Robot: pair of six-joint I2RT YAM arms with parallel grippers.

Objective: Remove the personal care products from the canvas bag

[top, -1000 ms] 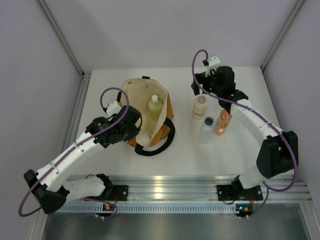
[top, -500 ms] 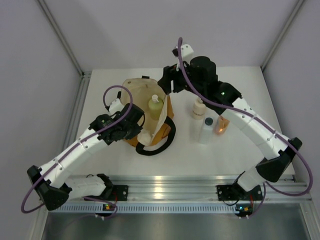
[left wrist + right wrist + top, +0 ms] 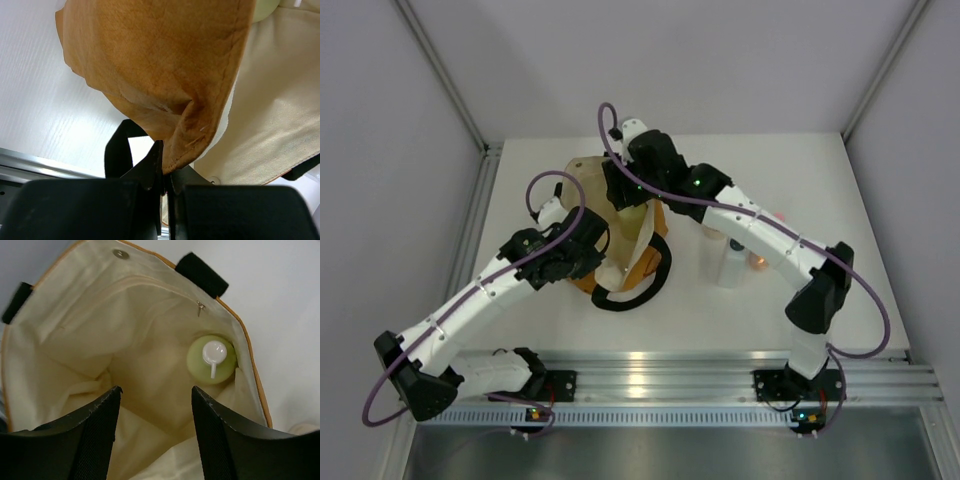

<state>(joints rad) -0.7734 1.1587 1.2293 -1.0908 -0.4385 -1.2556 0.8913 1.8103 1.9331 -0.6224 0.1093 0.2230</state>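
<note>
Counting bottles, we put the task at three of four: the white bottle [image 3: 730, 265], the orange bottle [image 3: 758, 262] and the beige bottle [image 3: 713, 232], this last partly hidden under the right arm [image 3: 760, 230], stand close together on the tabletop [image 3: 800, 180] between its middle and its right edge, outside the bag [image 3: 582, 190]. The bag sits left of the middle, toward the far edge, mouth up. Our left gripper [image 3: 164, 167] is pressed together on the tan rim nearest the front edge, pinching the fabric and, we judge, holding the mouth open. Our right gripper [image 3: 156, 392] hangs over that mouth with its fingers spread and nothing between them. The green bottle [image 3: 212, 360] stands upright inside against the lining, white cap up, off to one side of the fingers. We judge that lifting it out is all that is left.
</note>
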